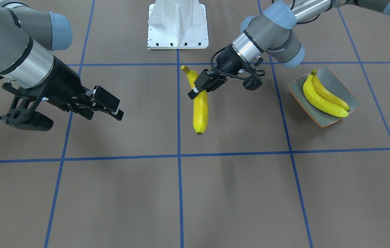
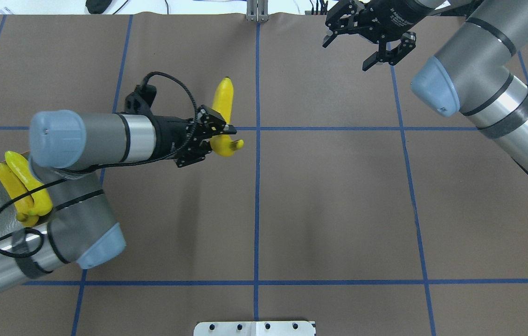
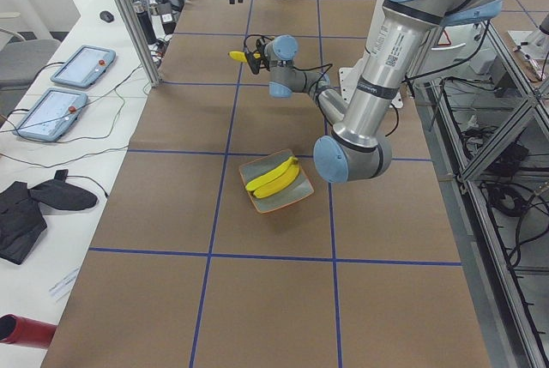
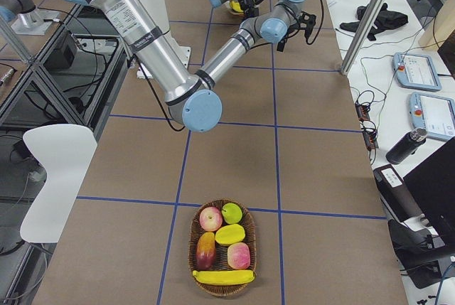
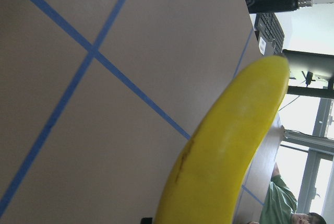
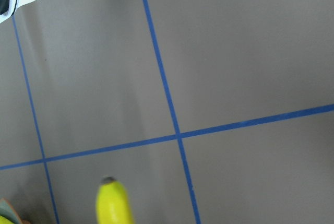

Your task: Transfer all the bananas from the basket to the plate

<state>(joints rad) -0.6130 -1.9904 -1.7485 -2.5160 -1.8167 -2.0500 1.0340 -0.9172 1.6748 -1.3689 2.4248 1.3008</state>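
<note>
Two bananas (image 1: 322,98) lie side by side in the plate (image 1: 334,80), which sits at the left end of the table (image 1: 236,193); in the overhead view the left arm (image 3: 377,68) hides part of it. A third banana (image 1: 201,110) hangs above the brown mat (image 2: 329,196) near the table's middle. The left gripper (image 1: 198,90) has its fingers clamped on that banana close to its stem end. The right gripper (image 2: 345,57) is above the far right of the mat, fingers spread wide with nothing between them.

Only the side views show the basket (image 4: 193,248) at the table's right end. It holds one more banana (image 4: 222,276) along the rim farthest from the arms, plus red, green and yellow fruits (image 4: 222,237).

White lettering (image 2: 392,16) on the right gripper's body and a label (image 3: 391,42) on the left arm are too small to read.
</note>
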